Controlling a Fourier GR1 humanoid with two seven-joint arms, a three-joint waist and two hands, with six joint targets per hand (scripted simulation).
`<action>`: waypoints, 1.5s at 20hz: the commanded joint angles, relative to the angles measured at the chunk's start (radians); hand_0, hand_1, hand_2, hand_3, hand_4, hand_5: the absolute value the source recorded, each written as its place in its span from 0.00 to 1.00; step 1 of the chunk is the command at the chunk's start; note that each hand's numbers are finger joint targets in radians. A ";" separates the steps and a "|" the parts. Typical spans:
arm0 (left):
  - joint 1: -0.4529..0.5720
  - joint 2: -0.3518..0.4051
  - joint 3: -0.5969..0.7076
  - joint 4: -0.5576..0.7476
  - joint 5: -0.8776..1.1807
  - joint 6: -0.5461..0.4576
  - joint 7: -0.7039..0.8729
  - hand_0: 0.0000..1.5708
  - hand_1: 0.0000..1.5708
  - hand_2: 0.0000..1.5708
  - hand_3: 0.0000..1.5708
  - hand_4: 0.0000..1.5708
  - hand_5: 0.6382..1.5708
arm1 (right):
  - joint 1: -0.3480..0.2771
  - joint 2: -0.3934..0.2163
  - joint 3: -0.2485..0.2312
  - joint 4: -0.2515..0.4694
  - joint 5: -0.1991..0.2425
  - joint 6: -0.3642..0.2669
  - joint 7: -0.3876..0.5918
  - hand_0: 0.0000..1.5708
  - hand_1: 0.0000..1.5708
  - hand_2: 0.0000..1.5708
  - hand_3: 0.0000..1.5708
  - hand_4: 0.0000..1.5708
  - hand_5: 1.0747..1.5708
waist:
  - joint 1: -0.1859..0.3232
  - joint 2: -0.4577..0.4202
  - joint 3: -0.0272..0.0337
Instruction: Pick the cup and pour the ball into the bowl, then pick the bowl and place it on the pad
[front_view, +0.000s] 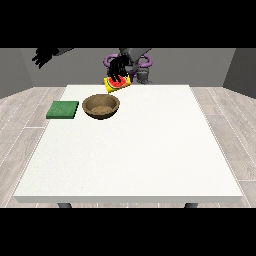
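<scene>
The near half of the white table (130, 165) is seen as bare surface, running from the bottom edge of the frame up to about its middle. Two dark leg stubs are seen under the near edge.

Further back, left of centre, a brown wooden bowl (101, 106) is set upright on the table. Its inside looks a lighter brown; whether anything lies in it cannot be made out. To the left of the bowl, near but apart from it, a flat green pad (63, 109) is laid close to the table's left edge.

Just above and to the right of the bowl, a yellow cup (117, 84) is held clear of the table and tilted, its mouth turned down and to the left, over the bowl's far rim. Something red is seen on the cup's side, probably a printed watermelon slice, though its outline is not clear. The cup is gripped from above by the black hand nearer the view's right (118, 67), whose fingers are curled down over the cup's upper side.

At the upper left of the frame, the hand at the view's left (45, 55) is raised well away from the table, beyond its far left corner, with fingers spread and nothing held.

Behind the cup, the robot's grey torso (135, 57) is partly seen at the top centre, with purple rings at either side.
</scene>
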 joint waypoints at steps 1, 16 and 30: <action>0.055 -0.001 -0.119 -0.134 -0.025 -0.152 0.078 0.17 0.17 0.80 0.99 0.66 1.00 | -0.043 0.022 0.011 0.048 0.017 -0.017 -0.031 0.00 0.00 0.00 0.21 0.44 0.96 | -0.010 0.008 -0.0004; 0.129 0.129 0.316 -0.403 0.337 0.037 -0.189 0.60 0.60 0.87 0.69 0.83 0.98 | 0.036 0.001 -0.032 0.027 0.032 -0.093 -0.025 0.00 0.00 0.00 0.07 0.47 0.96 | 0.179 -0.037 -0.0074; 0.113 0.242 0.949 -0.648 1.238 -0.344 -0.417 0.00 0.00 0.00 0.00 0.67 0.99 | 0.040 0.110 -0.049 0.079 0.058 -0.226 -0.115 0.00 0.00 0.00 0.00 0.46 0.99 | 0.378 0.109 -0.0034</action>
